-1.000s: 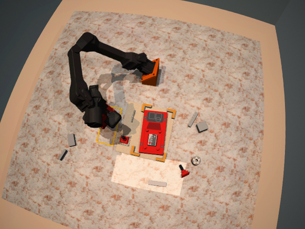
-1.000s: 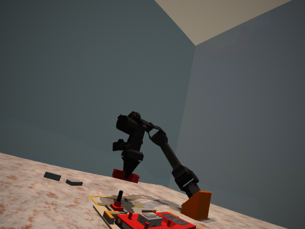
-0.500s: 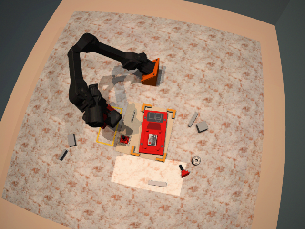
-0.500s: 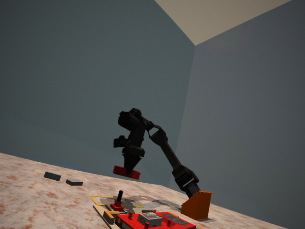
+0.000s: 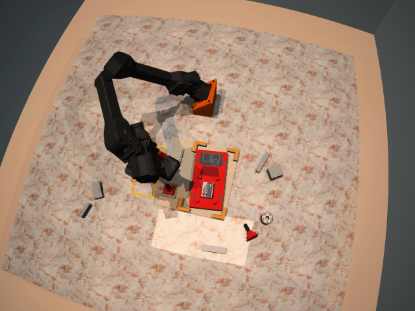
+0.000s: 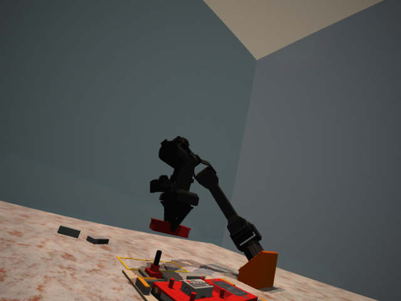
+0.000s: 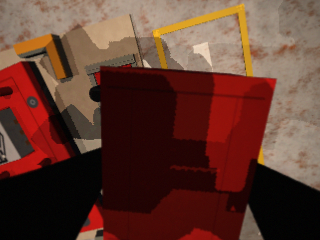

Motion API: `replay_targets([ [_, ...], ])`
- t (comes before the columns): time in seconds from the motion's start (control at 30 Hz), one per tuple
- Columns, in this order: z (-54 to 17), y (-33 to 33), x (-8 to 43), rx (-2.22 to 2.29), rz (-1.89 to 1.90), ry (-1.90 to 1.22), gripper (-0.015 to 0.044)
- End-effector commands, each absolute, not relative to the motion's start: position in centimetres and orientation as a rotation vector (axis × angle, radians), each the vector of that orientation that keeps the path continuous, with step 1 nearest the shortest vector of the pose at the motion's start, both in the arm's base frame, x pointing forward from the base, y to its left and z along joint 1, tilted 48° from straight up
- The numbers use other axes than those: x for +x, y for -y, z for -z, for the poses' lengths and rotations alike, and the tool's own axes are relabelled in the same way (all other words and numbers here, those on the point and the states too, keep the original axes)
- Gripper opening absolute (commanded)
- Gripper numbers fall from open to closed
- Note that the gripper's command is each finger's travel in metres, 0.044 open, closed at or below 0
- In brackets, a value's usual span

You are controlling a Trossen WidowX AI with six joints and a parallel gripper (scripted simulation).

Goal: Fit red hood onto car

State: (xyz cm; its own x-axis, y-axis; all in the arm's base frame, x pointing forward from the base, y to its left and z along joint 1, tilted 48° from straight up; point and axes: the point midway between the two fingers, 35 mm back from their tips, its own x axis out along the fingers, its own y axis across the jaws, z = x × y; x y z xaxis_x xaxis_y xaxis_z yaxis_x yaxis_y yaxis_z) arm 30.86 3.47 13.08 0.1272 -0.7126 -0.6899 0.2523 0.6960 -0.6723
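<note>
The red hood (image 6: pixel 156 224) (image 7: pixel 190 150) is in the air, with my gripper (image 6: pixel 175 226) (image 7: pixel 175 160) shut on it, one finger on each side. In the top view the arm hides most of it. It is over the side of the yellow outline nearer the jig, beside the chassis and not over it. The red chassis (image 5: pixel 198 173) (image 6: pixel 239 295) (image 7: pixel 50 120) lies in the jig (image 5: pixel 231 182) (image 7: pixel 112 40). The grey engine block (image 5: pixel 207 189) (image 6: pixel 197 286) (image 7: pixel 12 137) is on its deck, with red pegs (image 6: pixel 171 283) standing around it. The hood's corner holes cannot be made out.
A red piece with a black stick (image 5: pixel 168 190) (image 6: pixel 155 271) stands on the jig board between hood and chassis. Orange corner brackets (image 5: pixel 233 152) rise around the chassis. A similar stick piece (image 5: pixel 250 235), a grey ring (image 5: pixel 262 218) and several grey blocks (image 5: pixel 274 172) (image 6: pixel 69 231) lie around.
</note>
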Motion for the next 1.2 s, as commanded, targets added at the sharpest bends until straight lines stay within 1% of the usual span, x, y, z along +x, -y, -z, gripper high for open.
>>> replay_targets([
  [0.0,-12.3,-4.6,31.3,-0.462,0.709,-1.271,0.0000],
  [1.17,-4.4,-12.5,32.7,-0.685,0.550,-1.367,0.0000],
])
